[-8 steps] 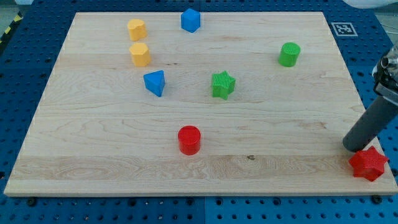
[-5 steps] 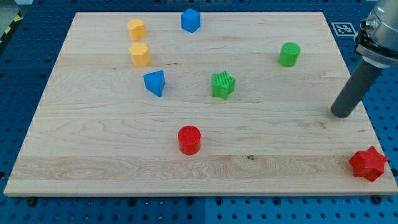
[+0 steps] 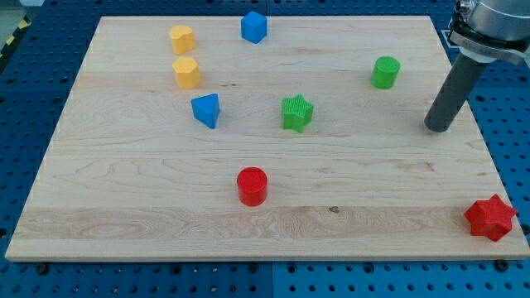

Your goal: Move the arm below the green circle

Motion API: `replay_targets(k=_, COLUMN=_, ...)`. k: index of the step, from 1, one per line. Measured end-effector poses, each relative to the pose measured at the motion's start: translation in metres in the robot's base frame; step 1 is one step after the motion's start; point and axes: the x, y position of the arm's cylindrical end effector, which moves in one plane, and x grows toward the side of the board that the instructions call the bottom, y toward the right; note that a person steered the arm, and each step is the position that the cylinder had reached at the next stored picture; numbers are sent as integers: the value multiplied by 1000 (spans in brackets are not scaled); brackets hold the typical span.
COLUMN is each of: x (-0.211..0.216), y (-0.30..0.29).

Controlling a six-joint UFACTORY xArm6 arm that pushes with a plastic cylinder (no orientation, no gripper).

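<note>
The green circle (image 3: 385, 72) stands on the wooden board (image 3: 149, 174) at the upper right. My tip (image 3: 438, 128) rests on the board to the right of and below the green circle, apart from it. The dark rod rises from the tip toward the view's top right.
A green star (image 3: 296, 112) sits near the middle, a red circle (image 3: 252, 185) below it, and a red star (image 3: 490, 218) at the bottom right corner. A blue triangular block (image 3: 206, 109), two yellow blocks (image 3: 186, 72) (image 3: 182, 38) and a blue block (image 3: 253, 26) lie at the upper left.
My tip has moved up and to the left, away from the red star and toward the green circle. No block has moved.
</note>
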Motion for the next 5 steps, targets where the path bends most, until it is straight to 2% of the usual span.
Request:
replay_targets(k=2, x=-32, y=-24)
replay_targets(k=4, x=-46, y=-77)
replay_targets(k=5, x=-72, y=-104)
